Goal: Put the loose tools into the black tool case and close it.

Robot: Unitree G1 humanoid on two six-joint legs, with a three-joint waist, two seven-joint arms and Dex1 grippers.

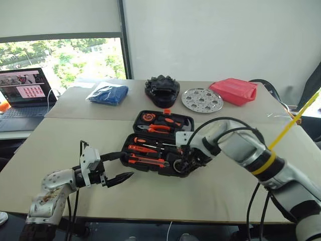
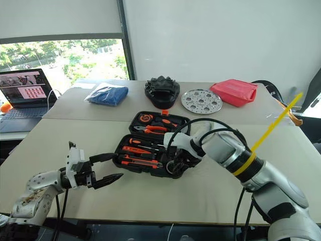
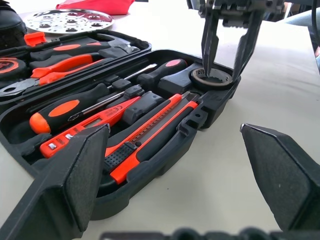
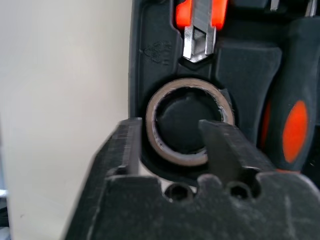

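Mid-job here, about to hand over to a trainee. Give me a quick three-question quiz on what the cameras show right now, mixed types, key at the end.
1. True or false: the black tool case lies open on the table.
2. Where is the small dark round disc?
A. on the bare table
B. in a round recess at a corner of the case
C. on the perforated silver disc
3. Fill in: the left hand hangs beside the case with its fingers ____ and nothing between them.

Key
1. True; the lid half holds pliers.
2. B; the right hand stands over it, one finger inside the ring and the other outside it.
3. open.
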